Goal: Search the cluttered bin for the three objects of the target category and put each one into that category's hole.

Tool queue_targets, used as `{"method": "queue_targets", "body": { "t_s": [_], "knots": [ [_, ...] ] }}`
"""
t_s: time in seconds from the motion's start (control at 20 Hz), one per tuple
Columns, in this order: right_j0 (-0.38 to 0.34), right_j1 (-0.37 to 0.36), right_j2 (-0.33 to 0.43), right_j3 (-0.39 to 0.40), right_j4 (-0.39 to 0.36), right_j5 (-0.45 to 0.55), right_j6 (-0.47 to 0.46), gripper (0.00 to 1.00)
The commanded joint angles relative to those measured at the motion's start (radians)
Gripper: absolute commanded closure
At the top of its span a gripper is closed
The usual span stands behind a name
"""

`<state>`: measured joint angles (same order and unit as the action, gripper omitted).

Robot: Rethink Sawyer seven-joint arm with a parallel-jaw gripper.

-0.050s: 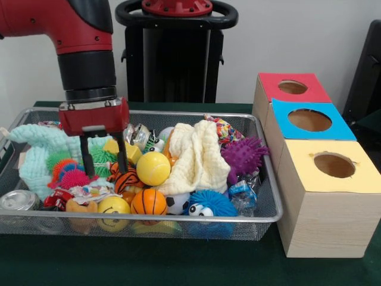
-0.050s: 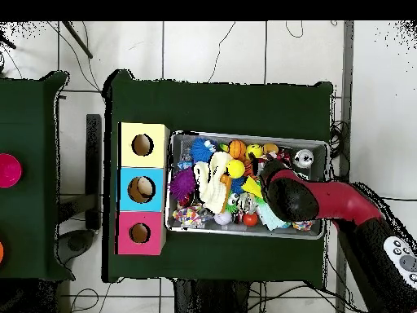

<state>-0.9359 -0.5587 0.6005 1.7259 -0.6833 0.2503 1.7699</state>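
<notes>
Bin [image 1: 262, 215] of wire mesh is sitting on the green table [image 1: 149, 262], filling most of its middle and packed with toys. Just beside the bin's right side, three wooden boxes are standing in a row, each with a round hole on top: the yellow box [image 1: 330, 199] nearest, the blue box [image 1: 309, 122] behind it, and the red box [image 1: 292, 88] farthest back. A cream cloth [image 1: 199, 156] is lying heaped across the bin's centre. A pale teal knitted piece [image 1: 37, 146] is lying against the bin's left end. The gripper [image 1: 104, 158] is hanging over the left half of the bin, its two black fingers [image 1: 87, 156] spread apart with nothing between them, tips down among the toys. A purple spiky ball [image 1: 243, 156] is resting toward the right end, a yellow ball [image 1: 153, 168] is sitting at the centre, and a small basketball [image 1: 149, 202] is lying at the front edge.
</notes>
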Motion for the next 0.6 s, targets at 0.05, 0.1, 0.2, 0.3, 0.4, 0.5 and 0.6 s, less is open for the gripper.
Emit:
{"method": "queue_targets", "body": {
  "t_s": [0.05, 0.1, 0.2, 0.3, 0.4, 0.5, 0.6],
  "knots": [
    [0.036, 0.025, -0.103, 0.061, 0.047, -0.104, 0.218, 0.00],
    [0.038, 0.028, -0.110, 0.066, 0.051, -0.115, 0.217, 0.00],
    [0.042, 0.032, -0.124, 0.076, 0.061, -0.133, 0.216, 0.00],
    [0.048, 0.038, -0.136, 0.083, 0.071, -0.149, 0.217, 0.00],
    [0.052, 0.045, -0.146, 0.090, 0.082, -0.169, 0.212, 0.00],
    [0.055, 0.054, -0.156, 0.095, 0.090, -0.190, 0.210, 0.00],
    [0.057, 0.059, -0.164, 0.101, 0.098, -0.206, 0.207, 0.00]
  ]
}}
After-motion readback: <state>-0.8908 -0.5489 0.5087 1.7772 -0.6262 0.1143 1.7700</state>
